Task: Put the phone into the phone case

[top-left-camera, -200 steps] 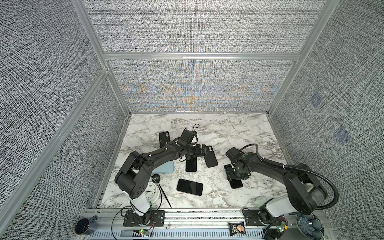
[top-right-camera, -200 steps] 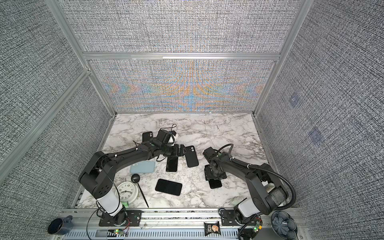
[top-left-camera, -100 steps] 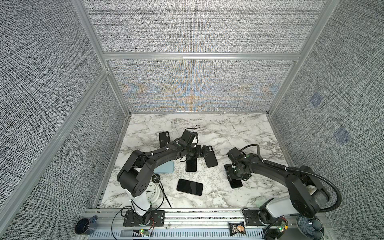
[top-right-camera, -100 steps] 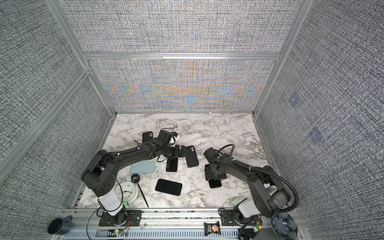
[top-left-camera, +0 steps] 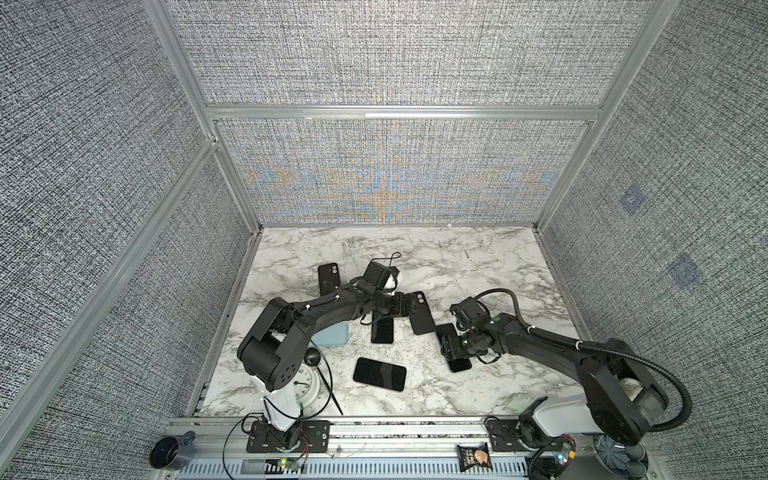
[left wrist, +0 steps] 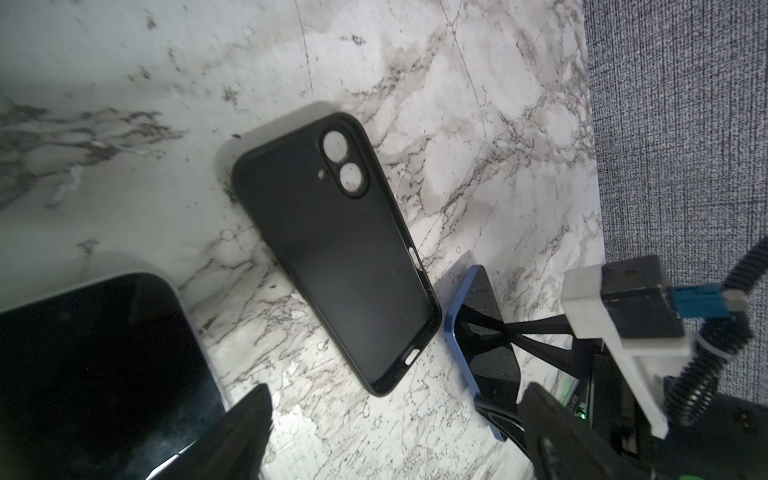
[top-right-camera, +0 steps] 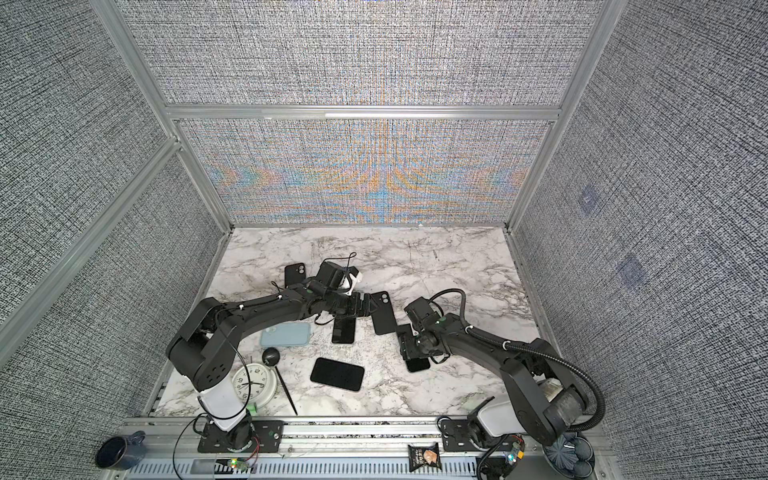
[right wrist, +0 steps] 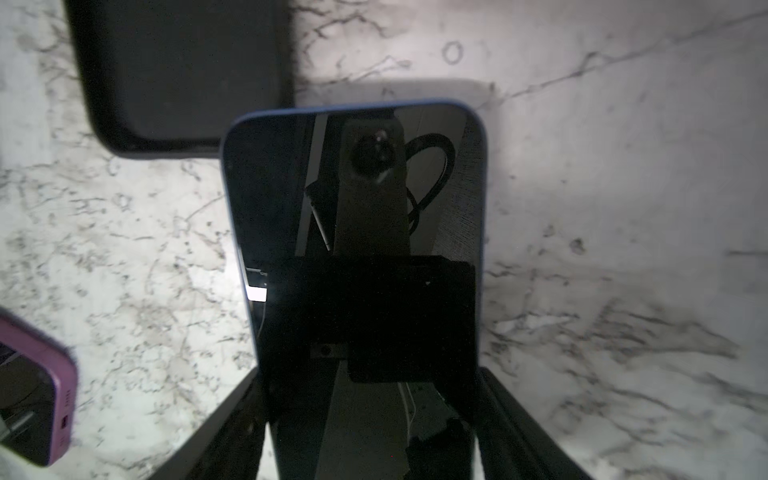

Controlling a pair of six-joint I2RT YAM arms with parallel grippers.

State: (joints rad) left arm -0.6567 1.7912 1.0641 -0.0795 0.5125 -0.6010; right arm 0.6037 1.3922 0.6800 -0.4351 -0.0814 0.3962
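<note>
phone (right wrist: 353, 187): blue-edged, screen up, tilted | case (left wrist: 332, 249): black, empty, flat, just beside

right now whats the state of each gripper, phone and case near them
left gripper: open, empty
right gripper: shut on blue phone
blue phone: screen up, dark, gripped by its long edges
black case: empty, hollow side up, lying flat
loose phone: lying flat, untouched

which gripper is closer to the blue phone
Right. The right gripper clamps the blue phone by its sides; the left gripper is open beyond the black case, not touching the phone.
</note>
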